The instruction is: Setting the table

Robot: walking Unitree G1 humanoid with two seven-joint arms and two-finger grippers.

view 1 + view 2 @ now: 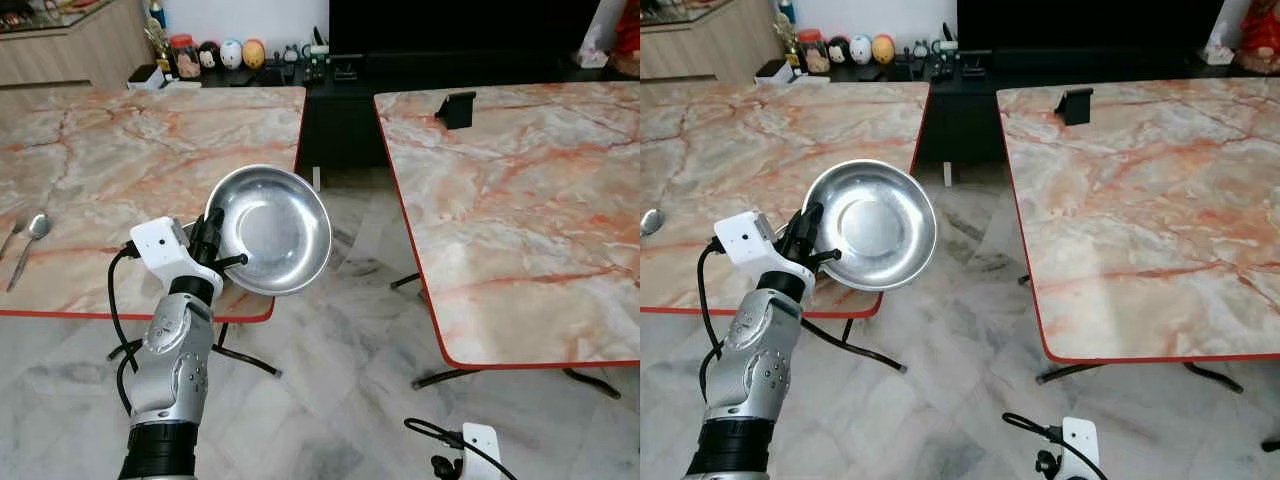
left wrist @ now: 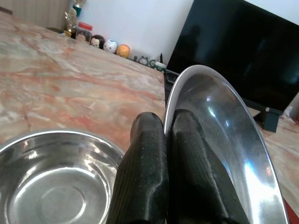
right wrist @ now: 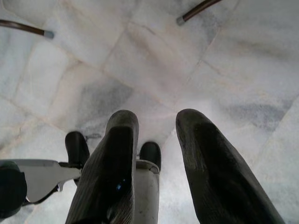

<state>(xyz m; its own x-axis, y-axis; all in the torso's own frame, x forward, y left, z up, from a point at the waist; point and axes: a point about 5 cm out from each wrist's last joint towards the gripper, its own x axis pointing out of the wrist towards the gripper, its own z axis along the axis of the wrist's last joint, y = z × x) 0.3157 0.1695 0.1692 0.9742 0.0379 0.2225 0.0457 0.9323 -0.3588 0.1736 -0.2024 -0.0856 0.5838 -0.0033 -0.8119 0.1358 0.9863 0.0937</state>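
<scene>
In the left eye view, the left gripper (image 1: 212, 243) at centre-left has its jaws clamped on the rim of a round shiny steel bowl (image 1: 270, 230), tilted above the near edge of the left marble-patterned, red-edged desk (image 1: 120, 160), where a metal spoon (image 1: 27, 248) lies at far left. The left wrist view shows that rim pinched between black fingers (image 2: 145, 172), with a second steel bowl (image 2: 51, 177) on the desk at lower left. In the right wrist view, the right gripper (image 3: 154, 135) hangs over the grey marble floor (image 3: 154, 60), jaws parted and empty.

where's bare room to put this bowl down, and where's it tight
The right table is bare marble but for a black stand at its far edge. The left table is open across the middle; it's tighter near the spoon and the second bowl under the left gripper, which holds the steel bowl.
</scene>
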